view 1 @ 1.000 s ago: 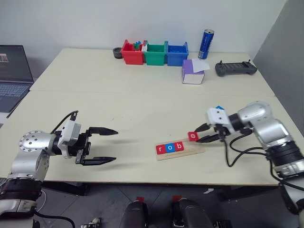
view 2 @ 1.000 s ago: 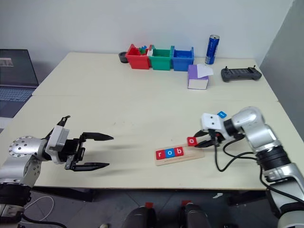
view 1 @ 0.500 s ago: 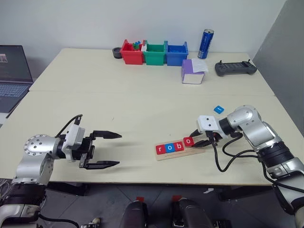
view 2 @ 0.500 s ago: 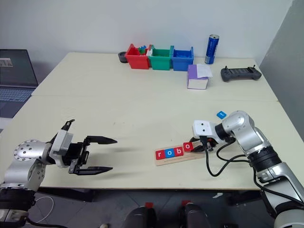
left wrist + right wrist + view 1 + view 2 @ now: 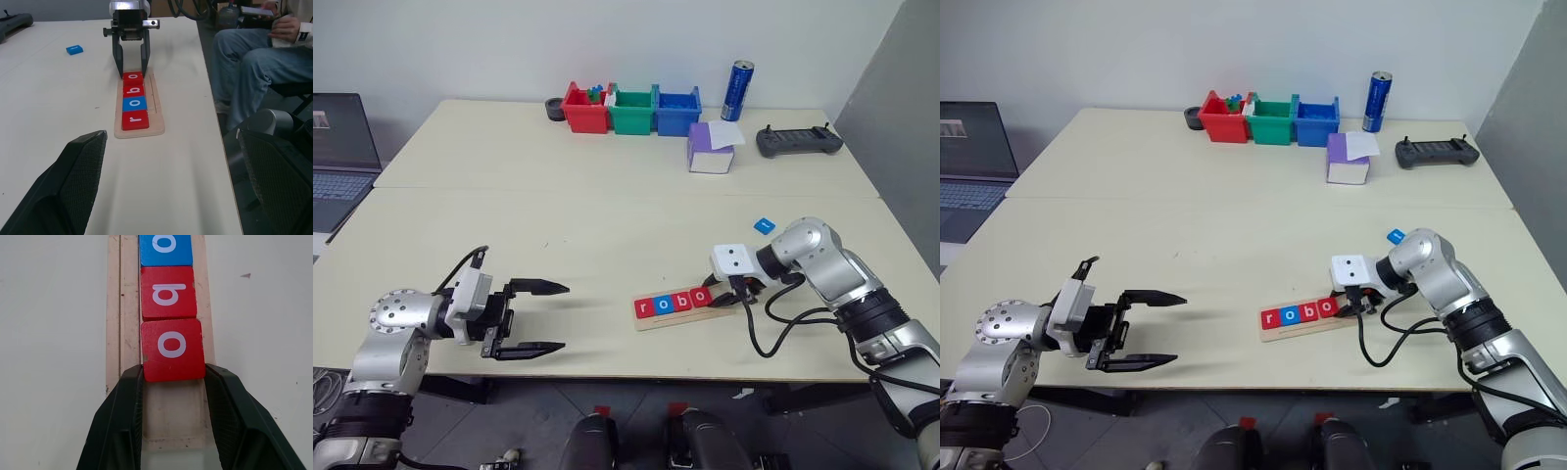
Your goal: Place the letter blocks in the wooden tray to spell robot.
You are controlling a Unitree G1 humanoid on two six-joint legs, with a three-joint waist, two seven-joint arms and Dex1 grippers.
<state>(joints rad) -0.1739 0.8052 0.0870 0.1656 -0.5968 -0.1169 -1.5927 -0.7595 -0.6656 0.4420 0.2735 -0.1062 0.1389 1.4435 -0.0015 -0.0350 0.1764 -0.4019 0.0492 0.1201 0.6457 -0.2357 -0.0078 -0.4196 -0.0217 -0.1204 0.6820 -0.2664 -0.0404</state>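
1. The right gripper (image 5: 172,382) has its two black fingers part-closed on either side of a red "o" block (image 5: 172,349); the fingertips press that tile's two side edges, and the tile lies flat on the wooden tray (image 5: 685,311).
2. The left gripper (image 5: 538,317) hovers above the near left part of the table with its fingers spread wide, holding nothing and touching nothing.
3. Four letter blocks lie in a touching row on the tray: red "r" (image 5: 134,119), blue "o" (image 5: 134,104), red "b" (image 5: 133,90) and the gripped red "o". The tray's end beyond the gripped tile is bare.
4. A fifth tile, blue (image 5: 763,225), lies on the table well apart from the tray, behind the right arm; its letter cannot be read.
5. The table (image 5: 607,206) is pale cream. At its far edge stand a red bin (image 5: 584,109), a green bin (image 5: 631,110) and a blue bin (image 5: 677,112) in a row, with a blue can (image 5: 737,91), a purple-and-white box (image 5: 711,149) and a dark handheld controller (image 5: 799,141) nearby. A laptop (image 5: 340,157) sits off to the left.
6. In the left wrist view a seated person (image 5: 259,44) in jeans is beside the table.
7. The tray's long axis runs left to right across the robot's front, its right end angled slightly away. The word reads left to right from the robot's side.
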